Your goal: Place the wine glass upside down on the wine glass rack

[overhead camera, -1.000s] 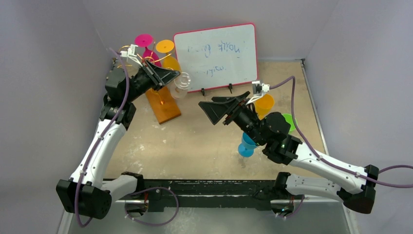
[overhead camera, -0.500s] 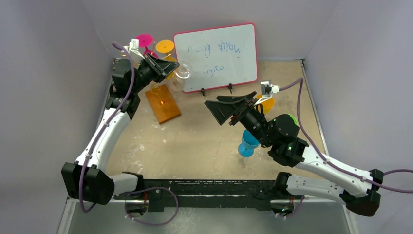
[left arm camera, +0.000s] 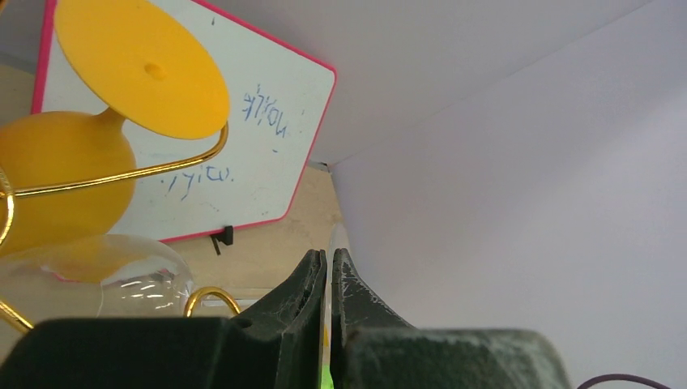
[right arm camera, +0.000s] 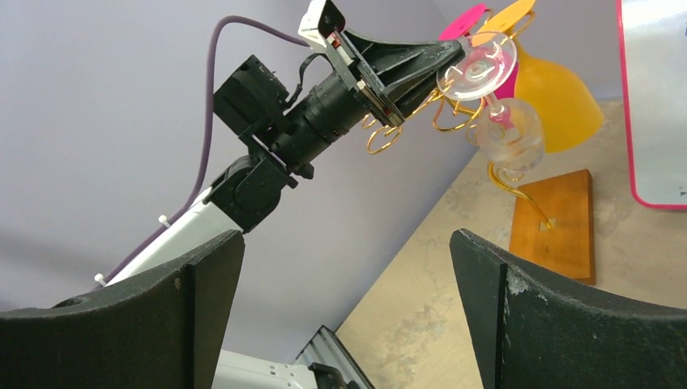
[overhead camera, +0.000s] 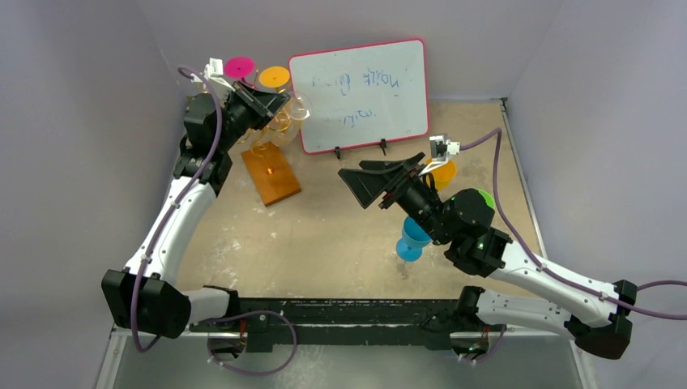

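Observation:
My left gripper (overhead camera: pixel 278 104) is shut on the edge of the foot of a clear wine glass (overhead camera: pixel 296 110) and holds it upside down at the top of the gold wire rack (overhead camera: pixel 261 146). In the right wrist view the glass (right arm camera: pixel 509 136) hangs bowl down from the left gripper (right arm camera: pixel 448 57), beside the gold curls (right arm camera: pixel 381 138). Pink (overhead camera: pixel 240 67) and orange (overhead camera: pixel 275 77) glasses hang upside down on the rack. In the left wrist view the fingers (left arm camera: pixel 328 256) are pressed together, with the clear bowl (left arm camera: pixel 105 267) at the lower left. My right gripper (overhead camera: pixel 353 188) is open and empty over mid-table.
The rack's brown wooden base (overhead camera: pixel 271 174) lies at the back left. A pink-framed whiteboard (overhead camera: pixel 360 85) stands at the back. A blue glass (overhead camera: pixel 413 240), an orange glass (overhead camera: pixel 442 172) and a green object (overhead camera: pixel 484 197) sit under the right arm.
My left gripper has carried the clear glass back toward the top of the rack. My right gripper has shifted slightly and stays open.

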Robot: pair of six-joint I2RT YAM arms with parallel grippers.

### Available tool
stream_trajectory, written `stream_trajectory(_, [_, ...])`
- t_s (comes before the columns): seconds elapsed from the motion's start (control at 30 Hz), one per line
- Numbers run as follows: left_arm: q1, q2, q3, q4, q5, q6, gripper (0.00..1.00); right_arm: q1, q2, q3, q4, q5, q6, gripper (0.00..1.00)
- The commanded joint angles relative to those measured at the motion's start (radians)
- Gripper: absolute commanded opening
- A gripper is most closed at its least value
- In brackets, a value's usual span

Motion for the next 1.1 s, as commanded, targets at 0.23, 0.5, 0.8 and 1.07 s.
stream_trajectory(0.23, [-0.001,-0.061,0.044,0.008,-0.124,0.063,0.00,-0.001,-0.011,0.046,0.027,0.009,-0.020,1.00])
stream_trajectory(0.5, [0.000,-0.084,0.031,-0.009,-0.196,0.059,0.00,-0.001,-0.017,0.041,0.021,0.013,-0.021,1.00])
stream_trajectory(0.8, [0.000,-0.078,0.021,0.041,-0.190,0.021,0.00,-0.001,-0.023,0.037,0.021,0.019,-0.021,1.00])
stream_trajectory(1.07, [0.000,-0.101,-0.018,0.062,-0.215,-0.090,0.00,0.000,-0.019,0.037,0.021,0.021,-0.027,1.00])
